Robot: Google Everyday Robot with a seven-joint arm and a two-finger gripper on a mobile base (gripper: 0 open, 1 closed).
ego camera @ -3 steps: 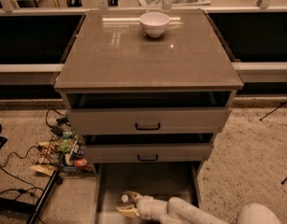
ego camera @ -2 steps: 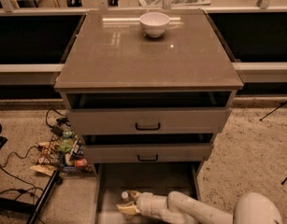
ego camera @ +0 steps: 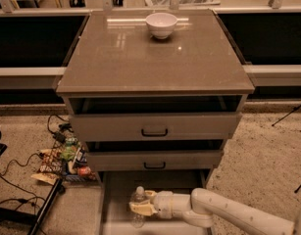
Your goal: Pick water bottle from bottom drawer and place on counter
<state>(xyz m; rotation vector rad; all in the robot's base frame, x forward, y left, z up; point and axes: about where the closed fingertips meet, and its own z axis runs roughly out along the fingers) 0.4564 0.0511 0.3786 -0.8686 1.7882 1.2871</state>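
Down at 6 o'clock, inside the bottom drawer, the gripper, on a white arm stretched in from 4 o'clock. Close up against the bottle, at about its mid-height. Clamped on it. Upright above the drawer floor, that bottle, white cap at its 12 o'clock end, nearer the drawer's 9 o'clock wall than the 3 o'clock one. Not on the counter yet. Near the counter's 12 o'clock edge, a white bowl on the glossy brown top. Below the counter, top drawer and middle drawer, each with a black handle, both pulled out a little, the middle one overhanging the back of the bottom drawer. On the speckled floor at 9 o'clock of the cabinet, a heap of snack packets.
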